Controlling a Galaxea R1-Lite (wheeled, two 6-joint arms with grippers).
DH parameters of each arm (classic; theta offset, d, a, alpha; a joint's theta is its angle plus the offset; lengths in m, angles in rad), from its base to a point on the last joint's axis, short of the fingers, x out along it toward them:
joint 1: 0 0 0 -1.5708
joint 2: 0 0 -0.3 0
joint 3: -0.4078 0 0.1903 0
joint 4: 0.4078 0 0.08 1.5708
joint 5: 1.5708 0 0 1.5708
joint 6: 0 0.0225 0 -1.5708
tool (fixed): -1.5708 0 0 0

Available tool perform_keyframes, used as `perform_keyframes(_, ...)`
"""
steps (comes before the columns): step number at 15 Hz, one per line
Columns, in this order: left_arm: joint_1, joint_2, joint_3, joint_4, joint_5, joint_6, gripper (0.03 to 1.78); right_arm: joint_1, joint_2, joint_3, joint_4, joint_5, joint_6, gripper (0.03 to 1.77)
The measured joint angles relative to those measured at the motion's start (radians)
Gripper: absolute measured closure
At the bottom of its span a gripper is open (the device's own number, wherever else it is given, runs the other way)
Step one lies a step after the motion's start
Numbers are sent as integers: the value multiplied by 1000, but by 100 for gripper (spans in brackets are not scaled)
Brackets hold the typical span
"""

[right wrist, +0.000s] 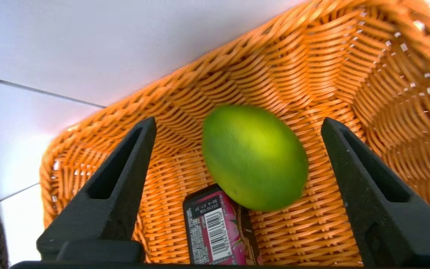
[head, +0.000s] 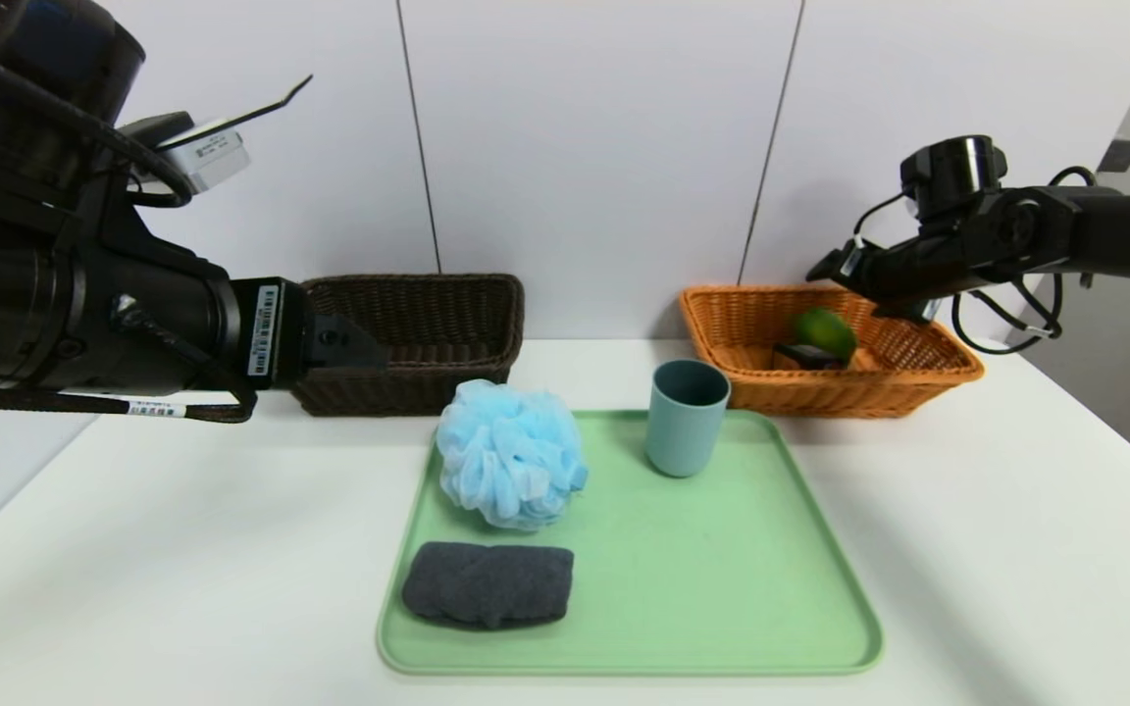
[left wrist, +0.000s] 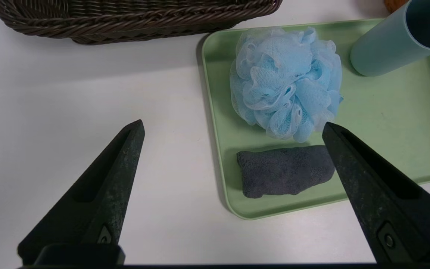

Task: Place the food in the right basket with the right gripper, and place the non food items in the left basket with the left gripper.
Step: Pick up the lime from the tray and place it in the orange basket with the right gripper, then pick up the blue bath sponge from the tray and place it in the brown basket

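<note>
Fingers apart, the right gripper [right wrist: 237, 125] hangs over the orange basket [right wrist: 368, 74], green fruit [right wrist: 254, 157] and small box [right wrist: 215, 228] inside; left gripper [left wrist: 233, 125], fingers apart, is moving near the tray [left wrist: 386, 123].

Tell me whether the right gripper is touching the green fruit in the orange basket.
Apart. In the right wrist view the right gripper stands open, and bare orange basket weave shows between each finger and the green fruit.

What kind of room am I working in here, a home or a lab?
Probably a lab or test bench, not a home: a bare white table against plain white wall panels, with a green tray of sorting items set between a dark brown basket and an orange basket.
</note>
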Motion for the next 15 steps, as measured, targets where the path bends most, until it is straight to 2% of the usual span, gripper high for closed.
perform_keyframes(3, 4, 1, -54, -6, -1, -5, 12, 31, -91, 0, 26, -4, -4, 21)
perform_keyframes(6, 3, 13, -90, -39, -1, -27, 12, 90, -238, 1, 131, -6, -20, 17)
perform_keyframes(8, -10, 29, -95, -153, -3, -54, 12, 128, -340, 8, 239, -9, -40, 15)
perform_keyframes(10, -61, 40, -46, -291, -16, -55, 12, 153, -434, 21, 352, -5, -48, 14)
perform_keyframes(12, -95, 46, 40, -397, -83, -39, 12, 159, -511, 72, 397, -3, -49, 13)
perform_keyframes(15, -112, 55, 188, -547, -197, 61, 12, 153, -586, 147, 400, 0, -39, 11)
